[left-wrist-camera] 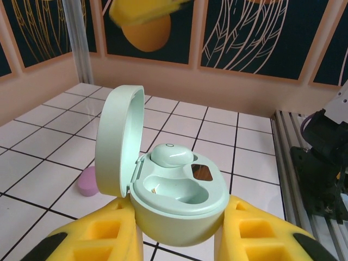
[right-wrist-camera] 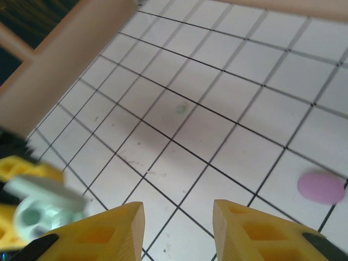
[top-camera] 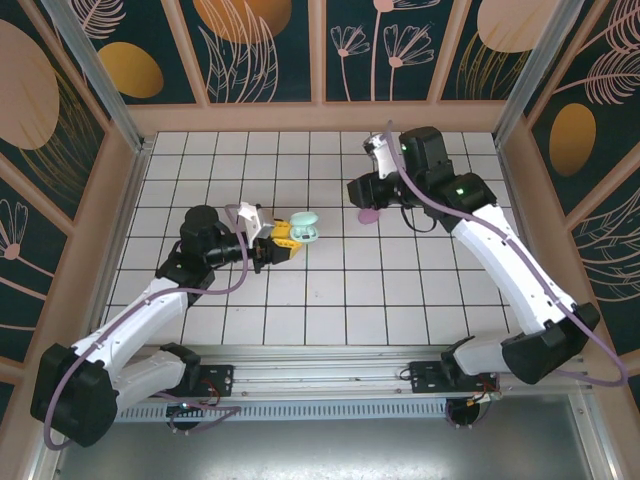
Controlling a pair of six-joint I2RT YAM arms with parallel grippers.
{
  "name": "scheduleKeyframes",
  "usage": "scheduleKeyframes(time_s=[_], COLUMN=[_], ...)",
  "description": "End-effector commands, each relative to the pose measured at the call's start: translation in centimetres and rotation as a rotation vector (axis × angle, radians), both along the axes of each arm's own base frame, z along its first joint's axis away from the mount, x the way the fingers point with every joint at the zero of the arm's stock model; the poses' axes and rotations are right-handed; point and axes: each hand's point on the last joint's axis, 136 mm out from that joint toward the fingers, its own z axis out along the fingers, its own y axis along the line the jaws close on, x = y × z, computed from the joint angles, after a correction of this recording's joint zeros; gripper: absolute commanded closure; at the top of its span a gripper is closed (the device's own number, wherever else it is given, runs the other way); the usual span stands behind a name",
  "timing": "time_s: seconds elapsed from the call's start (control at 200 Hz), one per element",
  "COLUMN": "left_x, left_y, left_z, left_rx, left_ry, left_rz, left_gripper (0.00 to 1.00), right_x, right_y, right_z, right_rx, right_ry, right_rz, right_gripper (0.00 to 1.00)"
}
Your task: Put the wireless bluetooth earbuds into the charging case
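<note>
Mint earbud [left-wrist-camera: 171, 155], 1, sits in 1 case [left-wrist-camera: 182, 209] left gripper [top-camera: 287, 241] pinches; right gripper [right-wrist-camera: 178, 209] spread.

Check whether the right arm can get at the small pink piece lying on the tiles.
Probably yes: the piece lies alone on bare tiles ahead of the open, empty right gripper, with nothing in between.

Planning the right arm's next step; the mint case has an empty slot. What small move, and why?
Probably ease the open, empty right fingers down toward the pink oval piece on the tiled floor, likely the missing earbud. The left fingers grip the open mint oval plastic case: one rounded mint earbud seated, near slot empty.
</note>
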Motion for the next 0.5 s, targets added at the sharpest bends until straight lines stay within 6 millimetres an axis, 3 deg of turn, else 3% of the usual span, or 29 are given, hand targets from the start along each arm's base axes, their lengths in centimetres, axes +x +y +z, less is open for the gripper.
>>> scheduleKeyframes(time_s=[0.0,0.1,0.265,0.495], left_x=[-0.5,-0.6,-1.0,-1.4], left_y=[0.2,0.4,0.8,1.6], left_z=[0.8,0.8,0.8,1.0], left_rx=[-0.04,-0.046,-0.04,-0.043], left_ry=[-0.022,-0.015,-0.013,-0.02], left_rz=[0.005,0.015,0.035,0.078], left_gripper=[0.93,0.93,0.93,0.93], right_x=[2.3,4.2,7.5,10.8], right_y=[-0.1,0.1,2.0,7.7], right_z=[-3.6,-7.3,-12.1,-16.5], right_rx=[0.144,0.243,0.258,0.201], right_ry=[0.175,0.31,0.457,0.54], right_rz=[-0.098,-0.144,-0.2,-0.202], right_gripper=[0.62,0.64,0.66,0.66])
